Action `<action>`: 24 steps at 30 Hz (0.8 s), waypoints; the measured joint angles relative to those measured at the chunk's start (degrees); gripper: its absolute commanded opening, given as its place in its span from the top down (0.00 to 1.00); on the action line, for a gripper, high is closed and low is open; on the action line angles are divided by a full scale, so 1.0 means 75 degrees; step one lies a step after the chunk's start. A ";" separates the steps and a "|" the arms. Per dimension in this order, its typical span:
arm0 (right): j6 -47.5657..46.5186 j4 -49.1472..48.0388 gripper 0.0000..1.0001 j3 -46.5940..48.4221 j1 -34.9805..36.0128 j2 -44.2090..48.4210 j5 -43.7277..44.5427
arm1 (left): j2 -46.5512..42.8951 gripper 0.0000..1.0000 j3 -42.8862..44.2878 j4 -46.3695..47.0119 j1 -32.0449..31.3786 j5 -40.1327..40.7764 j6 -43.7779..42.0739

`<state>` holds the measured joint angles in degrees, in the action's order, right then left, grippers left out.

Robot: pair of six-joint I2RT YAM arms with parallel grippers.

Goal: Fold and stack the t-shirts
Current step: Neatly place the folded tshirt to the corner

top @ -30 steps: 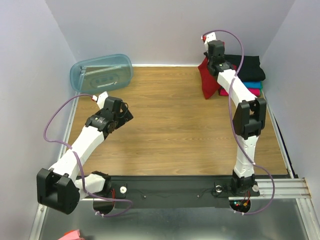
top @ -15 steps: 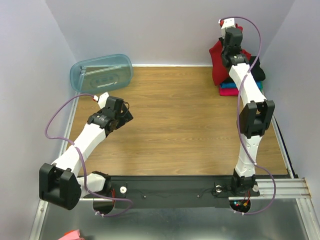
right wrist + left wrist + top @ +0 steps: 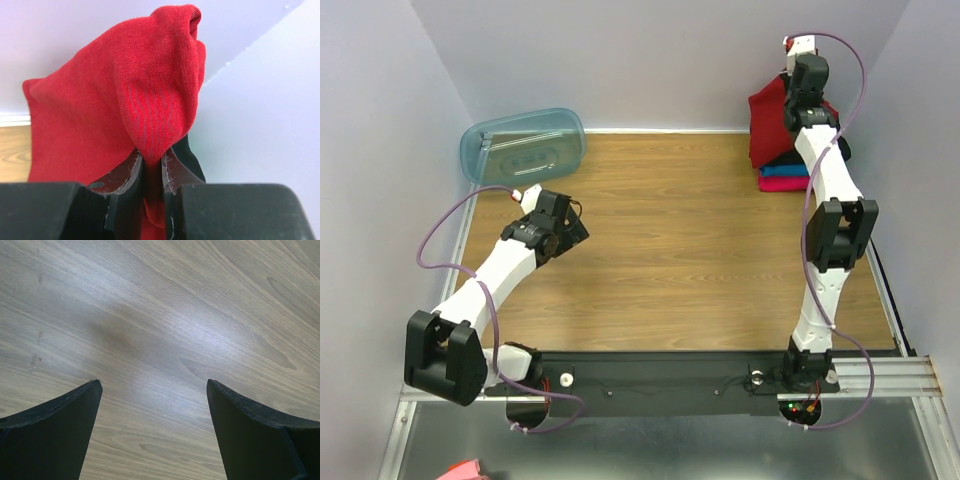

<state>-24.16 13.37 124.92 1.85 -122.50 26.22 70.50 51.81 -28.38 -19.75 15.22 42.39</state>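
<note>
Deep red t-shirt [image 3: 125, 100] hangs in the air, pinched at a bunched fold by the right gripper [image 3: 150, 159]. The jaws are closed down to the thickness of the cloth, and the fabric rises in a peak above the fingertips and falls away to the left of them. Top view: the shirt is at the far right corner of the wooden table [image 3: 670, 250], close to the back wall. Its lower edge overlaps the pile of folded shirts there; contact with the pile cannot be confirmed. Pile, as far as visible: teal blue t-shirt [image 3: 782, 170] lying directly on magenta pink t-shirt [image 3: 782, 184]. An edge of the black t-shirt [image 3: 841, 150] shows just right of the right arm, the rest hidden by the arm and the red cloth. Left gripper [image 3: 152, 385]: fingers spread wide, nothing between them, poised over bare wood at the left-centre of the table, well apart from all the shirts. Translucent pale blue plastic tub [image 3: 523, 148] sits at the far left corner, apart from the left gripper.
</note>
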 measured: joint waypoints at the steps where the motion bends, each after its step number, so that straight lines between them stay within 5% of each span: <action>1: 0.0050 -0.0006 1.00 0.0070 -0.0093 -0.0087 -0.0076 | 0.0052 0.02 0.0026 0.0015 0.0000 0.0000 0.0003; 11: 0.0221 -0.0050 1.00 0.0519 -0.0930 -0.1067 -0.0673 | 0.0239 0.02 0.0111 0.0055 0.0000 -0.0052 0.0000; 13: 0.0233 -0.0082 0.84 0.0723 -0.1040 -0.1355 -0.0676 | 0.0251 0.02 0.0114 0.0061 0.0000 -0.0055 0.0000; 15: 0.0283 -0.0099 0.16 0.0901 -0.1142 -0.1635 -0.0670 | 0.0286 0.02 0.0131 0.0047 0.0000 -0.0055 0.0000; 16: 0.0376 -0.0134 0.00 0.1003 -0.1207 -0.1801 -0.0662 | 0.0326 0.02 0.0163 0.0044 0.0000 -0.0055 0.0000; 24: 0.0871 -0.0516 0.00 0.1113 -0.1623 -0.2052 -0.0460 | 0.0376 0.02 0.0358 0.0023 0.0000 -0.0064 -0.0012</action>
<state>-17.63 9.50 133.27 -10.33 -137.88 22.76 73.32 54.50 -28.21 -19.75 14.74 42.30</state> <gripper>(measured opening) 0.995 0.985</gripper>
